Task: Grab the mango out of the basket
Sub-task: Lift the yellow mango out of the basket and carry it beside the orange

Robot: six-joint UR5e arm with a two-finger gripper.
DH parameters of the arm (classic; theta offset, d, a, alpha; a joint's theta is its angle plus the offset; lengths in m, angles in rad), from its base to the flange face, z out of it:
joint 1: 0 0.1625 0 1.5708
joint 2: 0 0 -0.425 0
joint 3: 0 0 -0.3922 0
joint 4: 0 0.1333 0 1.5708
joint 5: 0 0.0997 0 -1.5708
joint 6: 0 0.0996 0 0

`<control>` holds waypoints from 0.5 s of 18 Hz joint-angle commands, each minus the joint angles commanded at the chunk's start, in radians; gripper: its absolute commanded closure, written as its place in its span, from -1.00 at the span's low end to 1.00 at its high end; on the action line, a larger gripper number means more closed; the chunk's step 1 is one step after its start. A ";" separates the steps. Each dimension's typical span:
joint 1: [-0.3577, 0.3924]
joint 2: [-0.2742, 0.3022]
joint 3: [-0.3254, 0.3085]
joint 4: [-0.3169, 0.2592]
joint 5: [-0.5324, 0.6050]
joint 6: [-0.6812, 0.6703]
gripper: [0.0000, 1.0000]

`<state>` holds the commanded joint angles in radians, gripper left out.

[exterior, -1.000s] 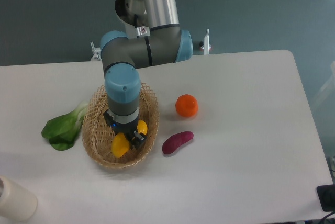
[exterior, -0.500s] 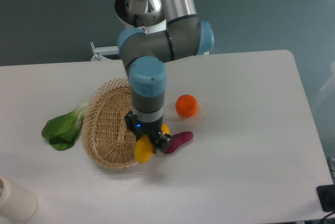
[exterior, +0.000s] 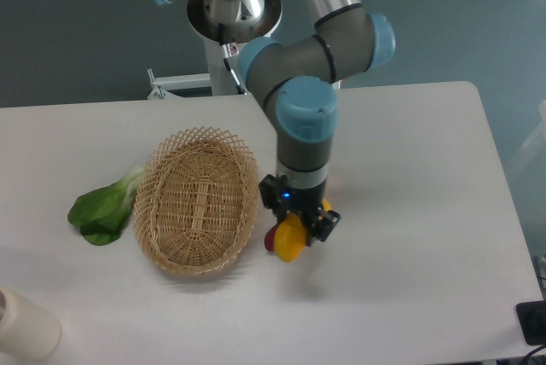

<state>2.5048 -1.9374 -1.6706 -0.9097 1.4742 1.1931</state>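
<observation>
The yellow mango [exterior: 291, 239] hangs in my gripper [exterior: 299, 227], which is shut on it to the right of the basket, above the table. The tan wicker basket [exterior: 198, 199] lies on the white table with nothing inside it. A sliver of the dark purple vegetable [exterior: 270, 239] shows just left of the mango, mostly hidden behind it and the gripper. The round orange fruit is hidden behind my arm.
A green leafy vegetable [exterior: 106, 205] lies left of the basket. A white cylinder [exterior: 24, 326] stands at the table's front left corner. A dark object [exterior: 533, 322] sits at the front right edge.
My gripper has carried the mango out of the basket and to the right, past the rim, over the purple vegetable. The arm now hides the orange fruit.
</observation>
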 joint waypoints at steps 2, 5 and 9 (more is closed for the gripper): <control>0.028 -0.005 0.015 -0.003 0.000 0.042 -0.03; 0.068 -0.020 0.023 0.000 0.056 0.138 -0.02; 0.069 -0.043 0.052 0.002 0.081 0.158 -0.03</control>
<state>2.5740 -1.9803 -1.6184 -0.9081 1.5553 1.3514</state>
